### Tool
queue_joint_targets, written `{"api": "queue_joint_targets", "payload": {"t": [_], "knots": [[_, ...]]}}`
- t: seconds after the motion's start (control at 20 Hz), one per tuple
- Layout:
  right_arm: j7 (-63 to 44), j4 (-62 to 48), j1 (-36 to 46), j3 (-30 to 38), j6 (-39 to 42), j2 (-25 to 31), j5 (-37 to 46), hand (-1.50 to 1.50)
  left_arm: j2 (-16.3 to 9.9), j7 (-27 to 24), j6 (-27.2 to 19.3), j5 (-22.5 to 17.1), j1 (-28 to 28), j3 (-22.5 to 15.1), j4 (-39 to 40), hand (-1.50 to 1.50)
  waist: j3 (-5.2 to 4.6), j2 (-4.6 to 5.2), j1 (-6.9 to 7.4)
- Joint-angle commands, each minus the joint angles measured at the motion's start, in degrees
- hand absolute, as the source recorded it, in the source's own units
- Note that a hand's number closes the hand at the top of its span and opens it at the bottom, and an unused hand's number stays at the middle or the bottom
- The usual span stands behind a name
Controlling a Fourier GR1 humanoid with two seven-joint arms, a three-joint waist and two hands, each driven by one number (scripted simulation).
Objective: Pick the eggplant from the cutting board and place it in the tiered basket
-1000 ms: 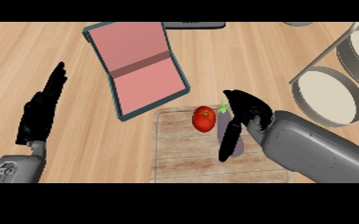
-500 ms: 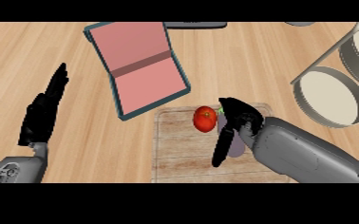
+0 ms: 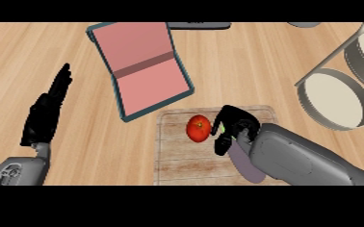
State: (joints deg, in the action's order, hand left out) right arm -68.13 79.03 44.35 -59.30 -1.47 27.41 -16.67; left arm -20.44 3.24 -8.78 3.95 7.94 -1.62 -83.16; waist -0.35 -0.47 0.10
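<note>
A: Counter (image 3: 263, 57) first, in your head view: pale wood, seen steeply from above. Where does your board lie?

B: You have the cutting board (image 3: 177, 163) low in the middle, pale and streaked. A red tomato (image 3: 199, 128) sits on its upper part. Just above and left of the board lies a pink book-like pad with a teal edge (image 3: 146, 69), tilted, its lower corner near the board's top edge.

A: And the eggplant?

B: You see the eggplant (image 3: 247, 166) on the right part of the board, purple, its long body running down toward the view's lower edge, its green stem end up by your right hand (image 3: 231, 127). It lies right of the tomato, close beside it. That hand comes in over it from the lower right; its dark fingers are curled round the stem end, and the grey forearm hides only the right edge of the body.

A: Your left hand?

B: It shows at the left edge (image 3: 46, 110), fingers straight and pointing up, resting apart from everything.

A: The basket?

B: You find the tiered basket (image 3: 331, 98) at the right edge, well apart from the board, with a round cream tier and grey rim. A dark flat thing (image 3: 199, 25) shows at the top edge; you cannot tell what it is
</note>
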Motion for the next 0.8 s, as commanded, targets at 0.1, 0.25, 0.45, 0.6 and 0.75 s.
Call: {"api": "queue_joint_targets", "payload": {"t": [0.1, 0.25, 0.45, 0.6, 0.75], "knots": [[-10.02, -0.19, -0.42, 0.07, 0.58, -4.92, 2.51, 1.50, -0.36, -0.11, 1.15, -0.46, 0.25, 1.93, 1.04, 0.00, 0.32, 0.37, -0.01], [-11.12, 0.17, 0.29, 5.20, -1.48, -5.17, 0.64, 1.50, 0.70, 0.10, 0.52, 0.64, 0.13, 1.03, 1.02, 0.00, 0.31, 0.32, -0.17], [-8.04, 2.26, -1.32, 5.24, -6.84, -3.60, 7.24, 1.50, -1.21, 1.77, 2.67, -0.43, 0.59, 2.27, -1.66, 0.00, 0.33, 0.21, -0.23], [-4.75, 2.66, 2.09, 3.44, -12.16, -6.41, 17.32, 1.50, -0.31, 0.20, 1.75, 0.17, -0.74, 2.06, -0.76, 0.00, 0.30, 0.05, -0.04], [0.18, 1.55, 1.34, 1.24, -18.17, -9.38, 27.44, 1.50, 1.41, 0.35, -0.01, 2.17, 1.89, 0.81, 1.82, 0.00, 0.31, 0.16, -0.89]]}}
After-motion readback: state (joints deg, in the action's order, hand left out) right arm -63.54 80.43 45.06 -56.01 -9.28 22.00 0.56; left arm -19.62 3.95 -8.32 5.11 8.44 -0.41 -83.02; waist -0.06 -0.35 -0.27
